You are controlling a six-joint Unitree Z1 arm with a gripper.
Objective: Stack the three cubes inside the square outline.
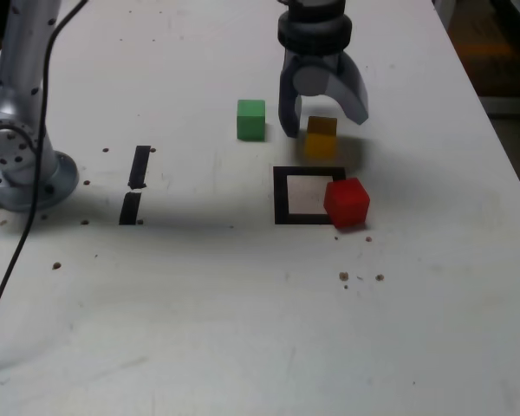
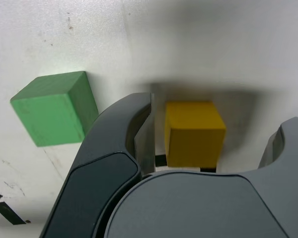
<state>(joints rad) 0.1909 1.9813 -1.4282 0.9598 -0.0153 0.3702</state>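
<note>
While the gripper (image 1: 323,121) is hanging over the white table (image 1: 243,329), we're seeing its jaws spread wide w/ the yellow cube (image 1: 321,137) sitting between them — not pinched; in the wrist view there's a gap btwn the yellow cube (image 2: 193,133) and each finger, the wider one on the far finger's side. The cube is resting on the table just behind the square outline (image 1: 308,196), nearly touching its far tape edge. The green cube (image 1: 251,120) is sitting apart, toward the exterior view's left of the gripper; in the wrist view the green cube (image 2: 56,109) is lying just outside one finger (image 2: 120,144), whether touching it we can't tell. The red cube (image 1: 347,202) is sitting at the outline's near corner on the exterior view's right, overlapping the tape — not fully inside. Two short black tape strips (image 1: 135,184) are lying well off to the exterior view's left, near the arm's base (image 1: 17,169).
</note>
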